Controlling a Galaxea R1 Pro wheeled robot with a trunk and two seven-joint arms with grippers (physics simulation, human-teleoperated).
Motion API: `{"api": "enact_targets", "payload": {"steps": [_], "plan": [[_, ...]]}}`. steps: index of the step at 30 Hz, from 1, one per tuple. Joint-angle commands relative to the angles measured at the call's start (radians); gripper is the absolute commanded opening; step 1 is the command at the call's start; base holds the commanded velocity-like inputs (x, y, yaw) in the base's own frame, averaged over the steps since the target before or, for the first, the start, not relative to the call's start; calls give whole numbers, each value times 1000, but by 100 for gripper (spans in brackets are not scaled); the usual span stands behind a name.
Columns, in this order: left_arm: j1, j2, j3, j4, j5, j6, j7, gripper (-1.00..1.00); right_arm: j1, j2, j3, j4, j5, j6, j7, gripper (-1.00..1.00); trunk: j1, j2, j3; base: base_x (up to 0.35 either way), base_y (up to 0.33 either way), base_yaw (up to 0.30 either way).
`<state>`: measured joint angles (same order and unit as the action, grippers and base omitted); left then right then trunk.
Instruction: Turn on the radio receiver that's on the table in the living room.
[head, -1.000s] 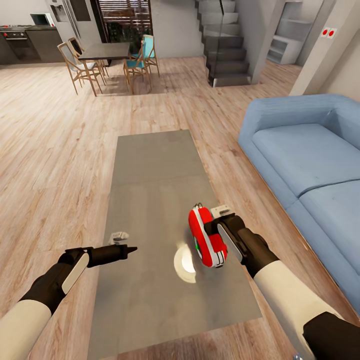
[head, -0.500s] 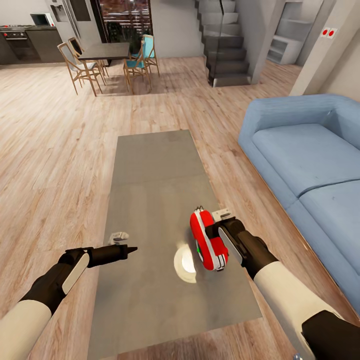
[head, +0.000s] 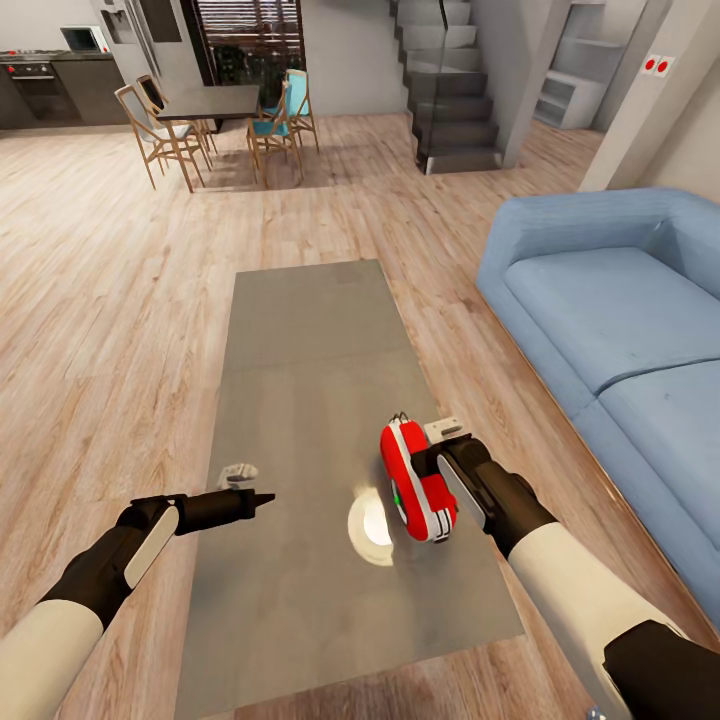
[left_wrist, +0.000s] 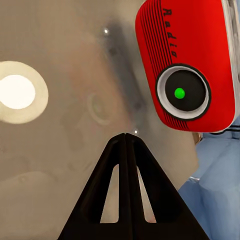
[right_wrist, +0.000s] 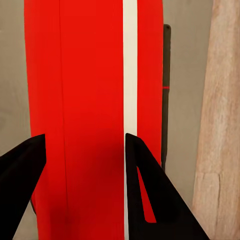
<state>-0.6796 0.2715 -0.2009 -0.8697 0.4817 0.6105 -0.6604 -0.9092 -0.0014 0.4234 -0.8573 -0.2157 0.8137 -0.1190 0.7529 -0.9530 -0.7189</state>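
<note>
- Held up just above the right side of the table (head: 300, 380), the radio receiver (head: 415, 480) was pinched between the right gripper (head: 432, 468) jaws, which sat one on each side of its red body and closed on it, steadying it.
- Its face pointed toward the robot's left, so the round dial (left_wrist: 182, 93) showed plainly from the left wrist, with a small green dot at its centre; I took that dot to mean the set might already be switched on, though I could not be sure.
- From the right wrist, the red shell and its white edge stripe ran straight up between the two dark fingers (right_wrist: 145, 200), which suggested a firm, square hold.
- Across the table, the left gripper (head: 262, 497) hung just above the top with its jaws pressed together into a point, aimed at the dial, as if meant for poking.
- A bright lamp reflection (head: 372, 525) lay on the glossy top between the two arms.
- Beyond the table's right side stood the blue sofa (head: 610, 320), on a plank floor (head: 100, 300).
</note>
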Motion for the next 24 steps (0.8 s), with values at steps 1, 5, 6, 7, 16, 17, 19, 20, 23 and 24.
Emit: {"api": "enact_targets", "payload": {"steps": [1,5,6,7,16,17,19,20,23,24], "plan": [[0,0,0,0,0,0,0,-100,0,0,0,0,1,1,0,-100,0,0,0,0,0,0],[0,0,0,0,0,0,0,-100,0,1,0,0,1,2,1,-100,0,0,0,0,0,0],[0,0,0,0,0,0,0,-100,0,1,0,0,0,2,1,-100,0,0,0,0,0,0],[0,0,0,0,0,0,-1,-100,0,2,0,0,0,2,1,-100,0,0,0,0,0,0],[0,0,0,1,0,0,0,-100,0,3,0,0,0,-1,-7,-100,0,0,0,0,0,0],[0,0,0,0,0,0,1,-100,1,3,0,1,-1,-2,-8,-100,0,0,0,0,0,0],[0,0,0,0,0,0,1,-100,0,3,0,1,-1,-7,-9,-100,0,0,0,0,0,0],[0,0,0,0,0,0,1,-100,0,3,0,1,-1,-13,-10,-100,0,0,0,0,0,0],[0,0,0,1,0,0,1,-100,0,3,0,3,-1,-26,-10,-100,0,0,0,0,0,0],[0,0,0,1,0,0,1,-100,1,3,0,6,-1,-27,-10,-100,0,0,0,0,0,0]]}}
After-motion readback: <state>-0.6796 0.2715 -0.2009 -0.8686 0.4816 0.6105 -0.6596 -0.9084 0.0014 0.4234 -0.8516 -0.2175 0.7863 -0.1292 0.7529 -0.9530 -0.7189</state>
